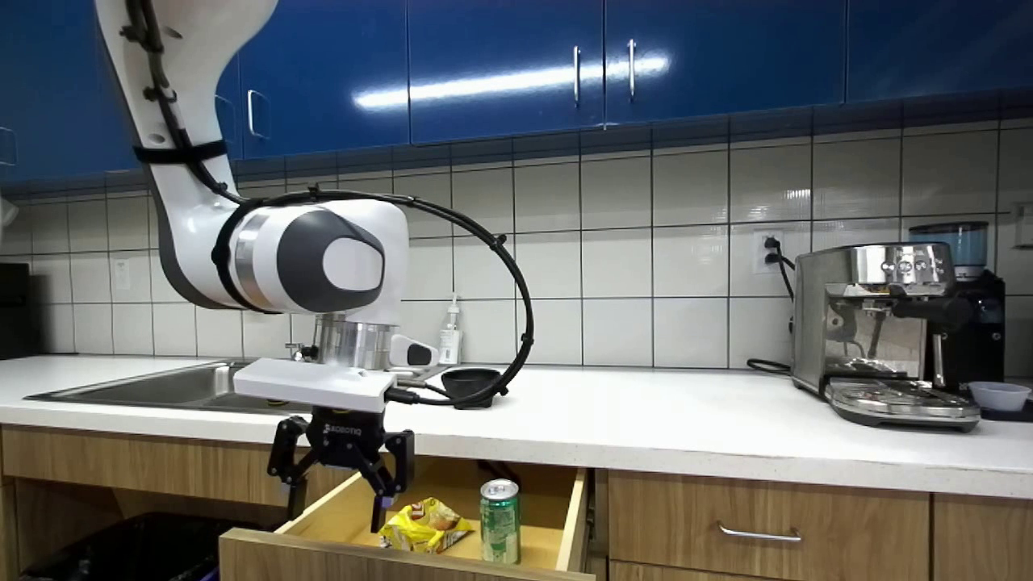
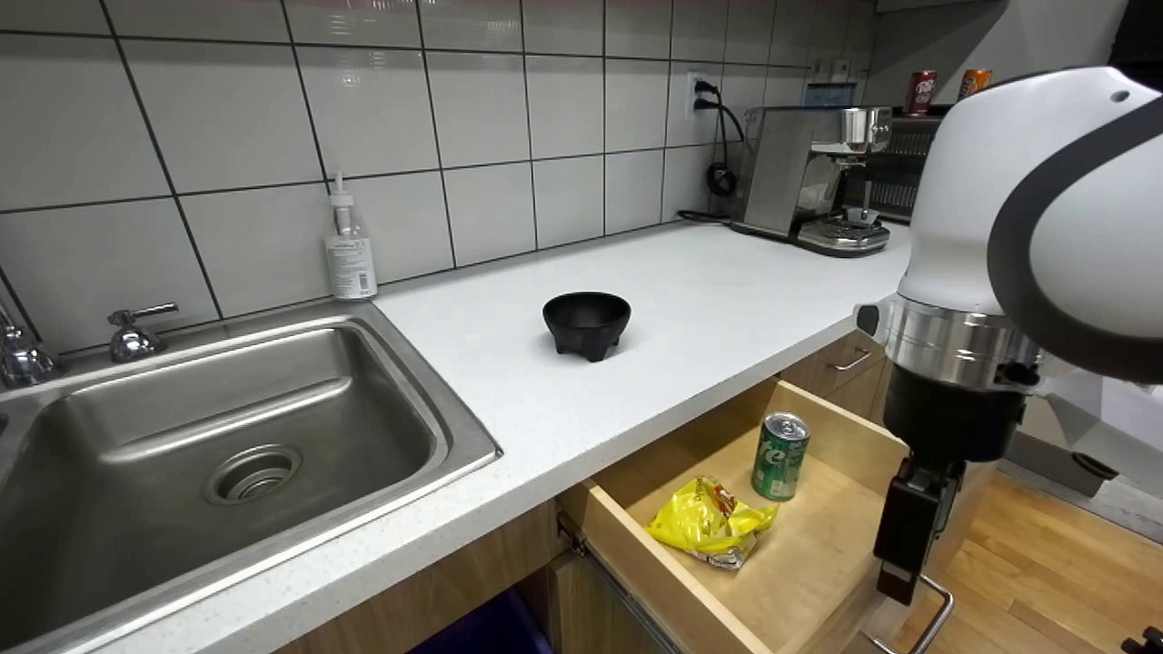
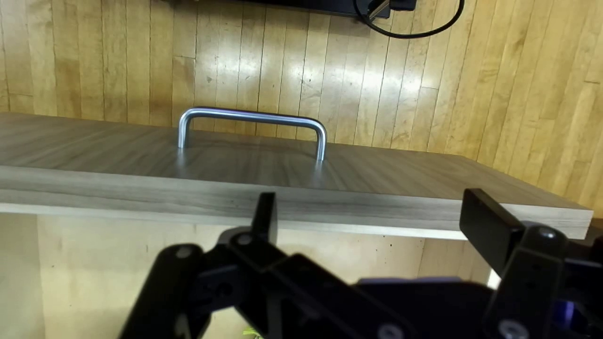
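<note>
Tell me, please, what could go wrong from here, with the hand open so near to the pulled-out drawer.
1. The open hand appears close to the drawer front; lowered carelessly, it could strike the top edge.
2. A sideways move at lower height might snag the handle, which sticks out from that front.
3. The green can stands upright in the drawer; a jolt might tip it.

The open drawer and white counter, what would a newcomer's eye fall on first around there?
Probably the white robot arm seen against the blue cabinets in an exterior view, its open gripper near the front of the open drawer. Next, likely the crumpled yellow packet and upright green can inside that drawer. The black bowl also stands out on the white counter.
</note>
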You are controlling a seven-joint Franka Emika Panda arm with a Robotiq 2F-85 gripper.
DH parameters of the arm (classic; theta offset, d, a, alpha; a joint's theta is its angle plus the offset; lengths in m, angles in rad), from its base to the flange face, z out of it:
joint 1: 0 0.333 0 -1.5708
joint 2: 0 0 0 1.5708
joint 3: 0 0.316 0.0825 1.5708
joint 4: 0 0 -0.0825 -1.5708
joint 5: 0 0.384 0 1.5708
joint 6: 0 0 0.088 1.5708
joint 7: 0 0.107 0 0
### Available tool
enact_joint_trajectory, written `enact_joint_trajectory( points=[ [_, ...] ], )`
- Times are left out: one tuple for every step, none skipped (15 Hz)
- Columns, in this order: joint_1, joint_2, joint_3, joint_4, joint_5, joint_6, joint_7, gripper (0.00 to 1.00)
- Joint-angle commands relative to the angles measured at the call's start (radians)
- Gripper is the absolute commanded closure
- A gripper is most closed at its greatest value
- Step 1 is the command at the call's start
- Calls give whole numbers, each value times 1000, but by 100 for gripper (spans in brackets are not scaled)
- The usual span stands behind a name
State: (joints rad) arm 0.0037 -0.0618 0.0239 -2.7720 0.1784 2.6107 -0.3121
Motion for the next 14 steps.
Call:
enact_joint_trajectory(
  points=[
    [15,-54,-6,-6,-15,-11,16,0],
    [16,-84,-5,-23,-26,-7,22,0],
    [18,-101,-3,-23,-36,-13,33,0],
    [21,-116,-3,-14,-41,-26,37,0],
    [23,-129,-3,-12,-49,-33,44,0],
    [29,-141,-3,-12,-47,-43,41,0],
    [34,-146,-5,-11,-42,-52,34,0],
    [40,-148,-9,-11,-32,-63,24,0],
    [46,-148,-11,-9,-27,-82,16,0],
    [49,-143,-10,-6,-30,-96,19,0],
    [56,-136,-13,-2,-19,-114,9,0],
    [59,-128,-13,0,-16,-129,6,0],
    [59,-121,-12,0,-20,-136,10,0],
    [60,-115,-13,0,-17,-143,8,0]
  ],
)
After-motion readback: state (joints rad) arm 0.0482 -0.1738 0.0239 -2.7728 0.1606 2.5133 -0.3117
